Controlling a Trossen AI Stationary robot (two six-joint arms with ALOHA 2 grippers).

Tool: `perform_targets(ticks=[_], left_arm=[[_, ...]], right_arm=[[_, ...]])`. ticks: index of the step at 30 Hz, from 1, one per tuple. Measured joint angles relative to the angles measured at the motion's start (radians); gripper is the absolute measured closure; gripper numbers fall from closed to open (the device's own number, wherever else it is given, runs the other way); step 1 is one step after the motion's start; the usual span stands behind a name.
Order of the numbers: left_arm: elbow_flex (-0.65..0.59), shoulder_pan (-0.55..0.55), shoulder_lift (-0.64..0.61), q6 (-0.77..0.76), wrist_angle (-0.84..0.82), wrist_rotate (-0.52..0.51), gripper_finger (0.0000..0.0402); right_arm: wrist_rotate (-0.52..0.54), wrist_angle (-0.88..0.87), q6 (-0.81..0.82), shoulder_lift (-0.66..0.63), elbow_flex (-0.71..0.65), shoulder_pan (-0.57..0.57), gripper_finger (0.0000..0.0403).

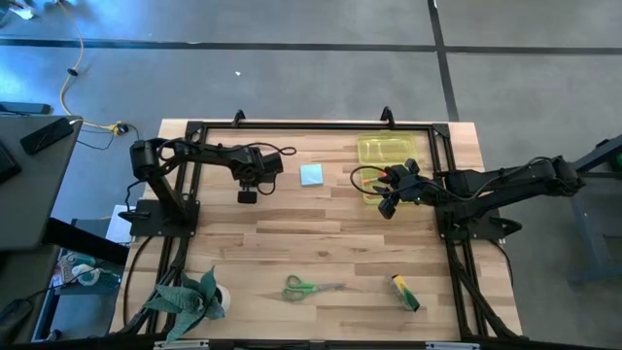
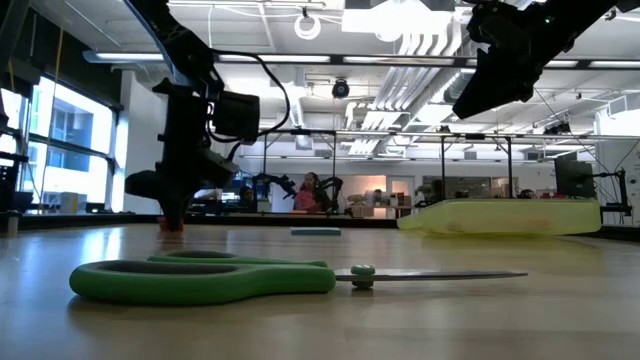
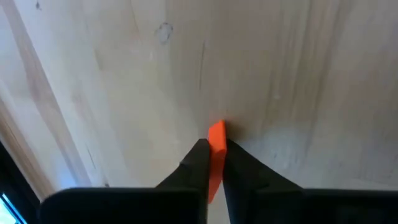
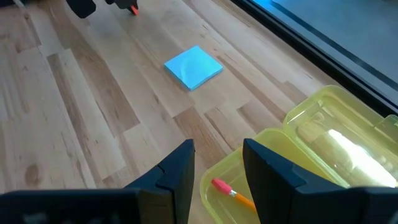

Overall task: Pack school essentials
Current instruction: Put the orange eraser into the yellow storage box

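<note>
School essentials are spread over the wooden table (image 1: 321, 243); nearest the front edge lie the green-handled scissors (image 1: 309, 287), flat, blades toward the right arm's side, filling the foreground of the low view (image 2: 230, 278); just right of them near the front sits a yellow-green stick (image 1: 405, 293), tilted, apart from the scissors; a green leafy plant (image 1: 190, 297) stands at the front left corner; farther back, mid-table, the left gripper (image 1: 248, 195) points down at the boards with fingers (image 3: 239, 168) pressed together on a small red-orange piece (image 3: 216, 146), its tip sticking out past the fingertips and at or just above the wood, contact unclear; beyond that, the light-blue note pad (image 1: 311, 174) lies flat on bare wood, between the two arms, also seen from the right wrist (image 4: 193, 66); at the back right the yellow plastic case (image 1: 382, 160) lies open, lid folded back, with a red-tipped pencil (image 4: 231, 191) inside its tray; the right gripper (image 1: 389, 206) hovers over the near edge of the case, fingers (image 4: 177, 171) spread, holding nothing; in the low view the case (image 2: 510, 216) shows far off on the right, people and desks in the room behind.
</note>
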Motion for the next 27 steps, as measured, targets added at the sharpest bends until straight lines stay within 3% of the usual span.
perform_targets(ticks=[12, 20, 27], left_arm=[[0.0, -0.001, -0.013, -0.06, 0.012, 0.05, 0.0387], [0.0, -0.002, -0.101, -0.065, 0.092, 0.249, 0.0387], [0.0, -0.012, -0.211, -0.112, 0.329, 0.464, 0.0387]], right_arm=[[-0.094, -0.001, -0.027, 0.0, 0.0, 0.0, 0.0277], [-0.136, 0.002, -0.068, 0.0, 0.0, 0.076, 0.0277], [-0.137, 0.1, -0.135, 0.0, 0.0, 0.138, 0.0277]])
